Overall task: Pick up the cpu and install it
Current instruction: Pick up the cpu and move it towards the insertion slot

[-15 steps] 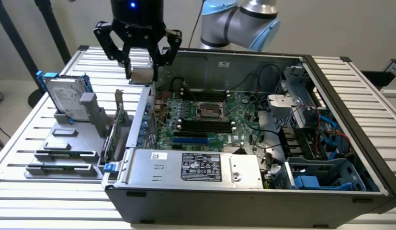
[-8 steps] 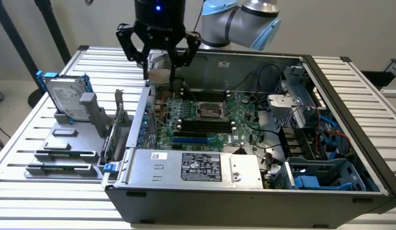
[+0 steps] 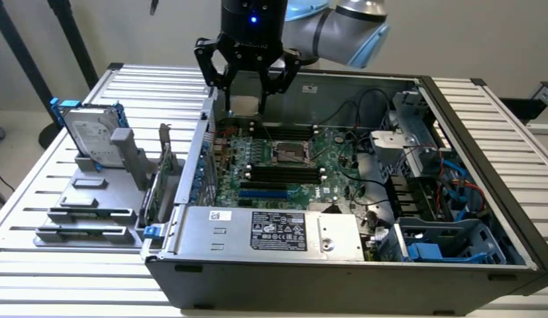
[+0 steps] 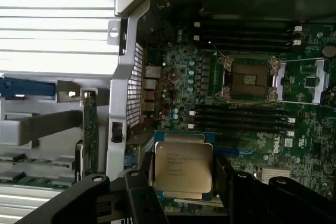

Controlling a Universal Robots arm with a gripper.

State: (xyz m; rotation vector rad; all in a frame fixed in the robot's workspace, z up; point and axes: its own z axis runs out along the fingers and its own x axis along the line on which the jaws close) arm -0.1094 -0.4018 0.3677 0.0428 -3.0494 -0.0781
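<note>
Silvery-grey cpu [image 4: 184, 167], black pincer [image 3: 245, 93], green motherboard [image 3: 334, 147], silver hard drive [image 3: 90, 138] with blue brackets [image 3: 66, 109], grey slatted tabletop [image 3: 53, 285].

The cpu [image 3: 245, 105] [image 4: 184, 167] is a small, flat, square chip with a silvery-grey metal top bearing lines of dark print and a thin green board edge showing around the lid. It is off the board, clamped on two opposite edges between the fingers of the gripper [image 3: 245, 107] [image 4: 184, 178], printed face up and roughly level. It hangs above the far part of the motherboard [image 3: 283, 165], toward the exterior view's left, apart from the open socket [image 3: 289, 154] [image 4: 249, 78].
</note>
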